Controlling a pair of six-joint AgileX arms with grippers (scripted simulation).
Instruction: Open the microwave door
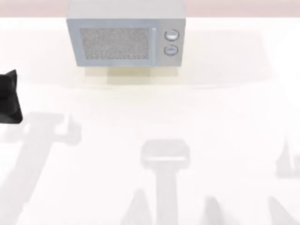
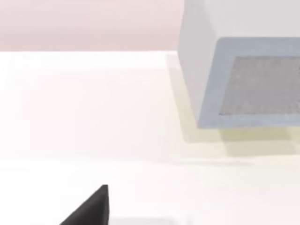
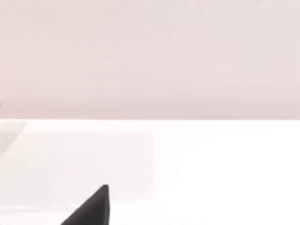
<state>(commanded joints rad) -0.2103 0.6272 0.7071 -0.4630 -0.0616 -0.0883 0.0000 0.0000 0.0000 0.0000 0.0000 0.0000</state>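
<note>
The microwave sits at the table's far edge, its door flush shut, well ahead and to the right of the left gripper at the left edge, with bare white table between them. Whether that gripper's fingers are spread or closed, I cannot tell. The left wrist view shows the oven's plain side wall, unseen from above; the right wrist view shows only a dark fingertip, and no lettering is readable anywhere.

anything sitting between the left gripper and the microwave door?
Nothing visible. The left gripper is at the table's left edge; only bare table lies between it and the microwave door, which looks shut. The handle runs along the door's right edge, beside the knobs.
</note>
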